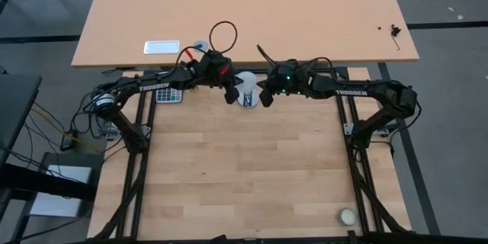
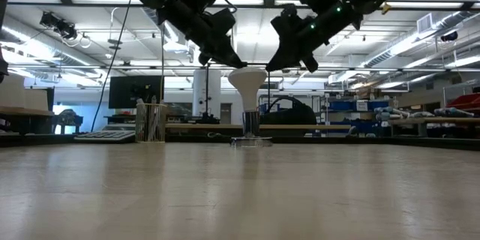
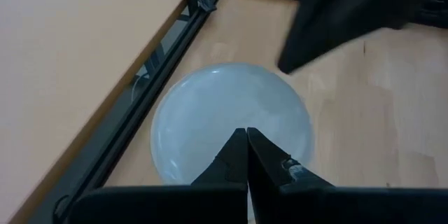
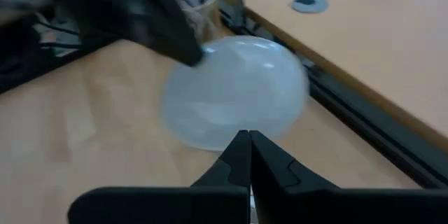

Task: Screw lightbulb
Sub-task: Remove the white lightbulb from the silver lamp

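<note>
Starting at the left, the left gripper (image 1: 230,97) is hanging over the table's far edge, its two fingers pressed together and pinching nothing. In the low view its tip (image 2: 234,63) is sitting right at the near-left shoulder of the lightbulb (image 2: 247,82), touching or all but touching the globe; which of the two I cannot tell.

In the middle, one lightbulb (image 1: 247,90) is standing upright, globe up and metal base down, in a socket (image 2: 250,139) on the wooden table (image 1: 244,175) near its far edge. It is sitting between the two grippers, held by neither.

To the right, the right gripper (image 1: 265,97) is mirroring the first, fingers also squeezed shut on nothing, its tip (image 2: 271,66) hovering just beside the globe's other shoulder with a sliver of gap.

Counting: two arms, two grippers, one bulb, one small cream ball (image 1: 348,216) lying well apart at the near-right corner, one calculator (image 1: 169,96) and one cup of sticks (image 2: 151,122) at the far left.

From each wrist camera the globe (image 3: 231,122) (image 4: 236,91) is filling the view beyond the closed fingers, and the opposite arm is showing only as a dark blur. The bulb's screw base is mostly lost inside the socket.
</note>
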Available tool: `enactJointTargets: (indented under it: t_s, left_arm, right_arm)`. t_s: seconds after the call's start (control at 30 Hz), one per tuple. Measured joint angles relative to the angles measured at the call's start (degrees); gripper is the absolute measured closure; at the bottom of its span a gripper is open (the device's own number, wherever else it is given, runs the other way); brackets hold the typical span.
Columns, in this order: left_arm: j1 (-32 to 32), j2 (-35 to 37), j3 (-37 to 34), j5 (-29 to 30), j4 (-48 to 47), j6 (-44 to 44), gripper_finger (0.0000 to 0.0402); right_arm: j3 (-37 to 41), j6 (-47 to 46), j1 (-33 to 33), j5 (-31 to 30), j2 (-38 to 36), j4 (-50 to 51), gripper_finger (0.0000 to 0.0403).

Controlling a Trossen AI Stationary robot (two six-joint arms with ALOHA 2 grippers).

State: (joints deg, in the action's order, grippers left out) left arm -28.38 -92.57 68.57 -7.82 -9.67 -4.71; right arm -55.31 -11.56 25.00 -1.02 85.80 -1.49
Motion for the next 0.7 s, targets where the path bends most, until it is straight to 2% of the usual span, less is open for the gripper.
enactJointTargets:
  t_s: [0.27,0.53,0.7]
  left_arm:
    - [0.55,-0.22,2.70,0.40,-0.34,0.01,0.0402]
    - [0.44,-0.15,2.80,0.83,3.66,0.24,0.0402]
    - [-0.38,-0.74,2.85,2.03,2.68,-0.55,0.0402]
  right_arm:
    - [0.00,1.00,-3.98,-1.99,-0.22,0.27,0.0393]
    - [0.00,1.25,-4.25,-2.05,0.92,-0.21,0.0392]
    - [0.09,1.32,-3.82,-2.13,2.66,-0.75,0.0392]
